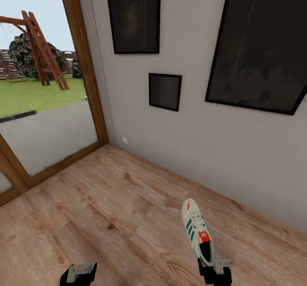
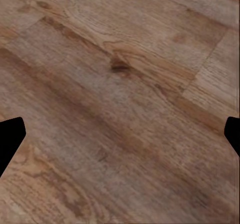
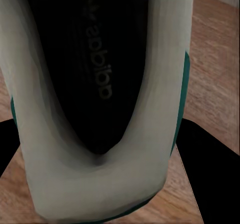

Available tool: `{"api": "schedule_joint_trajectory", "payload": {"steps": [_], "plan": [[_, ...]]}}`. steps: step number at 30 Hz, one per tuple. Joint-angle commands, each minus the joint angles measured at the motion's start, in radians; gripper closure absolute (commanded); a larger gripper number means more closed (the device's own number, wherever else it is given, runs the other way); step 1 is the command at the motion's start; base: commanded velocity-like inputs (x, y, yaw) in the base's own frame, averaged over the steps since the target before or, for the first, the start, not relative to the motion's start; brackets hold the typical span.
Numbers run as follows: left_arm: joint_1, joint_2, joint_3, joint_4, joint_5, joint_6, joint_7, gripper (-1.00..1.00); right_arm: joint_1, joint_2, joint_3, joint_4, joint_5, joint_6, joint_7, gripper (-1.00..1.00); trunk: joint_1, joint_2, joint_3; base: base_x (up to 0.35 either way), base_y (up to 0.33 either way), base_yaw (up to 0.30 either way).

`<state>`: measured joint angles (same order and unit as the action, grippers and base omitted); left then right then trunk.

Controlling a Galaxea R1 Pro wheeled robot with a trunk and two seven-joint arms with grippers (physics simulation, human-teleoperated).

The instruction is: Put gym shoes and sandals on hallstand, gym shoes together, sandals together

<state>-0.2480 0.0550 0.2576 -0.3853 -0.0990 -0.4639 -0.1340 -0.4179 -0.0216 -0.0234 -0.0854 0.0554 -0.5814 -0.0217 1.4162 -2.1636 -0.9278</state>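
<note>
The right claw grips one gym shoe by the heel, at about five o'clock in the head view, toe pointing toward the wall. The left claw hangs wide and empty over the floor. No rack shows here, so the sensible course is to turn slowly, keep the shoe level and clear of the wall, and hold the grip firm.

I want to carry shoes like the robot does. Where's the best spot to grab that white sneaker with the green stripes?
Grip the cream-white lace-up sneaker with green side stripes at its heel, coming from behind the heel. The shoe there is narrow enough for the right gripper to clasp it whole, one finger on each outer side.
</note>
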Motion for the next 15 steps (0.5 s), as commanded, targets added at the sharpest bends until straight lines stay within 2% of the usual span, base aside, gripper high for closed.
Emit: {"api": "schedule_joint_trajectory", "payload": {"steps": [1, 6, 15], "plan": [[-0.001, -0.001, 0.008, 0.0, -0.011, -0.004, -0.005, -1.0, -0.001, 0.0, -0.003, 0.001, 0.006, -0.003, -0.003, 1.0, 0.0, 0.0, -0.001, 0.0, 0.0, -0.266], [-0.001, -0.004, 0.007, 0.0, -0.011, -0.004, -0.005, -1.0, -0.001, 0.0, -0.003, 0.001, 0.006, -0.003, -0.002, 1.0, 0.0, 0.0, -0.001, 0.028, 0.007, -0.266], [-0.001, -0.006, 0.007, 0.0, -0.011, -0.004, -0.005, -1.0, -0.001, 0.0, -0.003, 0.001, 0.006, -0.003, -0.003, 1.0, 0.0, 0.0, -0.001, 0.254, 0.178, -0.266]]}}
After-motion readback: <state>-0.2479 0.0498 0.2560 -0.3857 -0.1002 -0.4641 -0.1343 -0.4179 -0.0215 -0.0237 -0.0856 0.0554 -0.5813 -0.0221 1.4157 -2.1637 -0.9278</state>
